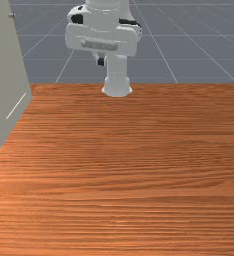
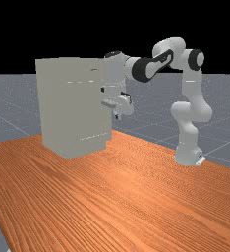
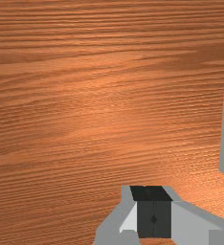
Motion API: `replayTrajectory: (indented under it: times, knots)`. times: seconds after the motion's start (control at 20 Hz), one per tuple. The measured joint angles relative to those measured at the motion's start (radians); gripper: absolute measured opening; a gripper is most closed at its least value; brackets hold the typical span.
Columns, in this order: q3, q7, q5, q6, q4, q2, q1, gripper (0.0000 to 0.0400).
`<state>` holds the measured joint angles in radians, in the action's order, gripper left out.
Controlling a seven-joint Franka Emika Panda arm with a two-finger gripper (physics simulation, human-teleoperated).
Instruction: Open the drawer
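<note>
Wooden surface [image 1: 139, 175], with a pale cabinet [image 1: 6, 85] at the front view's left and closed fingers [image 1: 101, 62] raised beside it.
Front view: a small knob-like fitting [image 1: 11, 15], possibly the handle, sits high on the cabinet's edge, towards the front view's left from the fingers. Far view: the white arm [image 2: 170, 47] reaches left to the cabinet; the fingers hang near its side, below its top. Which panel is the drawer cannot be told. Wrist view: the fingers are together; the cabinet lies off to one side of them. The next move likely needs a sideways approach with fingers parted; the cabinet's edge could catch the hand.
</note>
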<state>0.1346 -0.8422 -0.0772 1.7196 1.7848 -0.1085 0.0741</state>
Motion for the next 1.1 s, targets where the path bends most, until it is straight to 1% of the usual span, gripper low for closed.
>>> replayTrajectory:
  times: [0.2, 0.25, 0.4, 0.45, 0.5, 0.55, 0.6, 0.65, 0.75, 0.95, 1.1]
  knots:
    - [-0.004, -0.020, -0.028, -0.029, -0.031, 0.070, 0.008, 0.0000]
    - [-0.004, -0.025, -0.035, -0.039, -0.062, 0.087, 0.009, 0.0000]
    - [0.007, -0.022, -0.048, -0.137, -0.231, 0.104, 0.004, 0.0000]
    - [0.019, -0.007, -0.050, -0.171, -0.285, 0.106, -0.004, 0.0157]
    - [0.035, 0.011, -0.051, -0.191, -0.328, 0.108, -0.018, 0.0252]
    - [0.052, 0.027, -0.052, -0.207, -0.376, 0.106, -0.035, 0.0310]
    - [0.069, 0.044, -0.052, -0.220, -0.422, 0.105, -0.052, 0.0346]
    - [0.089, 0.065, -0.051, -0.234, -0.471, 0.102, -0.071, 0.0367]
    - [0.123, 0.094, -0.046, -0.253, -0.558, 0.091, -0.111, 0.0388]
    - [0.182, 0.161, -0.010, -0.325, -0.797, -0.015, -0.193, 0.0398]
    - [0.205, 0.194, 0.008, -0.347, -0.892, -0.081, -0.238, 0.0400]
